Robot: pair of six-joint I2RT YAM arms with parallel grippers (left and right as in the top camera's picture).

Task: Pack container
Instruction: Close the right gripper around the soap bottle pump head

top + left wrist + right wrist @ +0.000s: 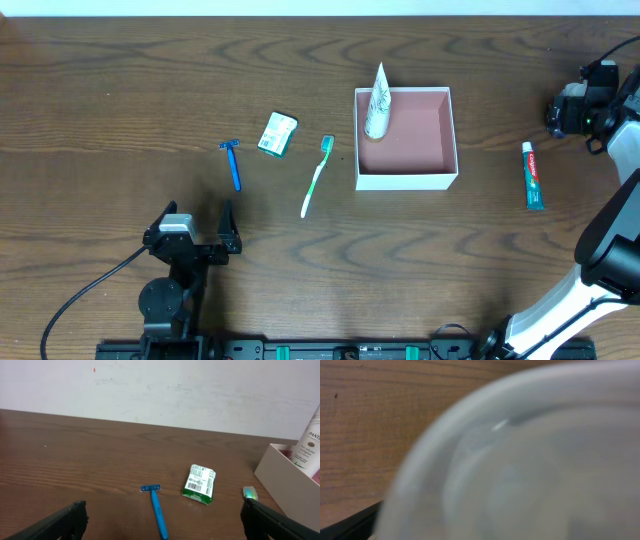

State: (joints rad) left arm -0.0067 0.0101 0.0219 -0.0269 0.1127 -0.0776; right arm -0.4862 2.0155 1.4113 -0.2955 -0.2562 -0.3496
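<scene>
The container (pixel 405 178), a square white box with a pink inside, stands right of centre; its wall also shows in the left wrist view (pixel 285 485). A white Pantene tube (pixel 377 100) (pixel 311 442) leans in its far left corner. My left gripper (pixel 195 238) (pixel 162 527) is open and empty near the front edge, with a blue razor (pixel 233 163) (pixel 157 510) lying between and ahead of its fingers. My right gripper (pixel 562 112) is at the far right edge. Its wrist view is filled by a blurred pale round thing (pixel 520 460), so its jaws are hidden.
A green soap pack (pixel 278 133) (pixel 200 484) and a green toothbrush (pixel 317 177) (pixel 250 493) lie between the razor and the container. A Colgate toothpaste tube (pixel 533 175) lies right of the container. A black cable (pixel 80 300) runs at the front left.
</scene>
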